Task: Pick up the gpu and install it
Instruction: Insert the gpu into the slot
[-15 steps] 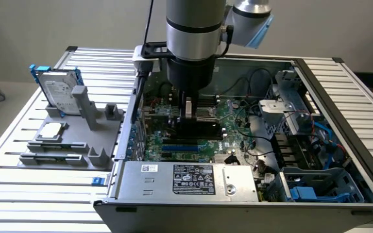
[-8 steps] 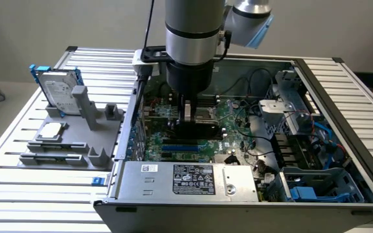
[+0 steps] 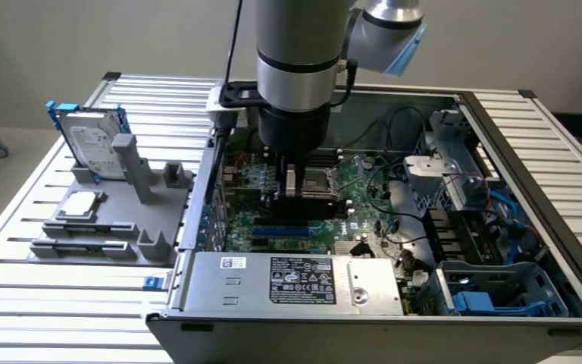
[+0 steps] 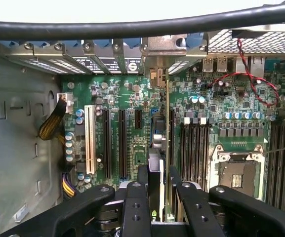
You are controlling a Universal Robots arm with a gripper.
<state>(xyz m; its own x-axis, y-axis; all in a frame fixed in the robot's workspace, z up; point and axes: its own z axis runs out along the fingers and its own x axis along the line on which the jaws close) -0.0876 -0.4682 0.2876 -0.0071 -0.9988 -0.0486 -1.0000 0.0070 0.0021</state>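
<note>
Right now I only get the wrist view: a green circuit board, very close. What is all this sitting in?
Observer: An open computer case, lying on its side on a slatted metal table.
Operator: Where does the arm come from?
Observer: Straight down from above. Its end effector is low inside the case, gripping the gpu.
Operator: Is anything outside the case?
Observer: Yes, a hard drive in a blue frame stands in a grey fixture on the exterior view's left.
</note>
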